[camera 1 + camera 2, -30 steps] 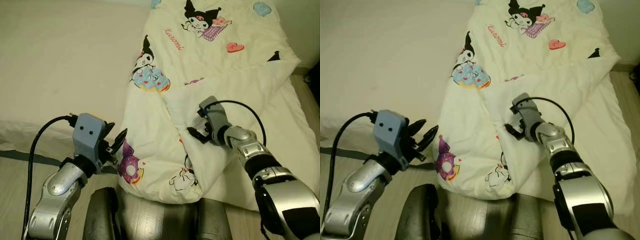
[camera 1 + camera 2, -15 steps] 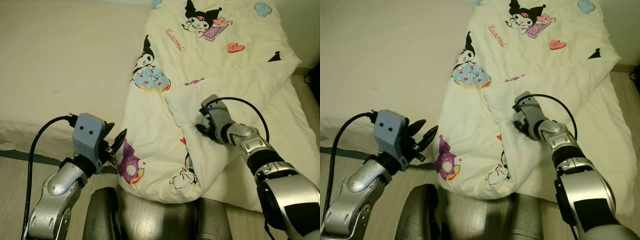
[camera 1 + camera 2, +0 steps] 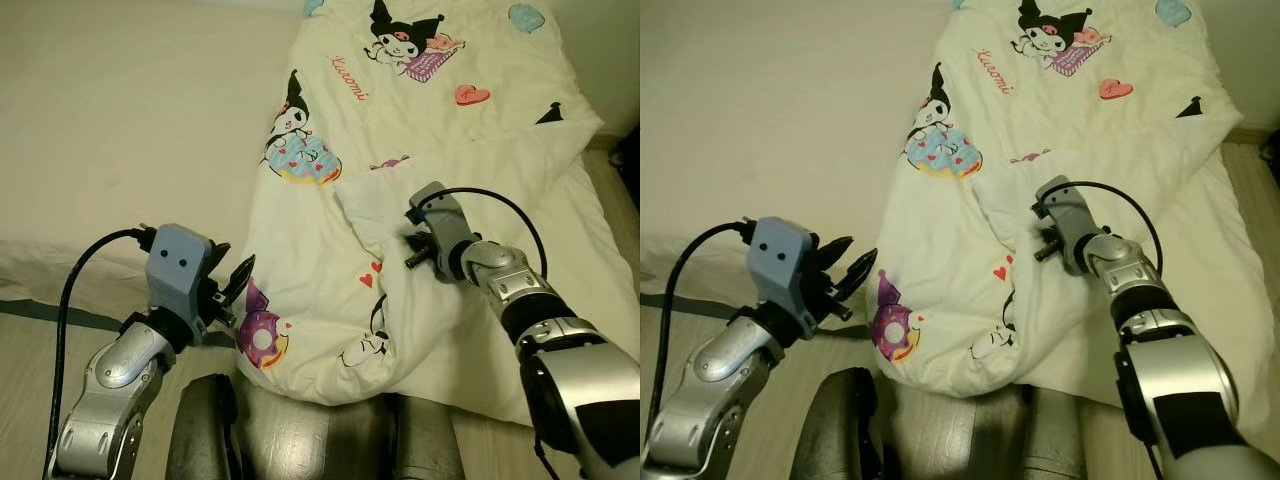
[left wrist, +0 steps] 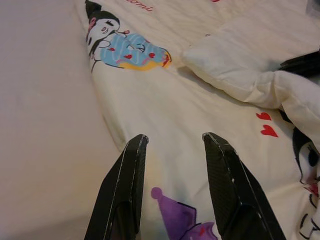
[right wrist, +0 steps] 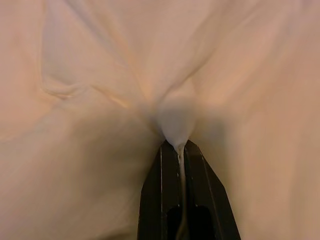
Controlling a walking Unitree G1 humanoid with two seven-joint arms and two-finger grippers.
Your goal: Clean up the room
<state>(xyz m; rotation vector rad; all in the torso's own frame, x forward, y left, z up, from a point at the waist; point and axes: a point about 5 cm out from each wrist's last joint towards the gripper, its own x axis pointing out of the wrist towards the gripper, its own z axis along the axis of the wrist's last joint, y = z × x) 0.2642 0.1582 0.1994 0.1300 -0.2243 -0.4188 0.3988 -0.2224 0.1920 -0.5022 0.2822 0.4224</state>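
Note:
A cream quilt [image 3: 420,110] printed with cartoon characters, donuts and hearts lies crumpled over the right side of the bed [image 3: 130,130]. My right gripper [image 3: 412,250] sits at a folded-over flap near the quilt's middle, and the right wrist view shows its fingers [image 5: 162,200] shut on a pinch of the cream fabric [image 5: 175,125]. My left gripper [image 3: 238,285] hovers open at the quilt's near-left edge, just beside a purple donut print [image 3: 262,335]; its two fingers [image 4: 125,185] stand apart above the fabric.
The bare cream bedsheet spreads over the left half of the bed. A strip of wooden floor [image 3: 30,400] runs along the near side, with a dark band [image 3: 60,318] at the bed's edge. My own dark legs [image 3: 300,440] stand close to the mattress.
My right gripper has drawn the pinched flap a little to the right, uncovering more of the red heart prints. The left arm has stayed put.

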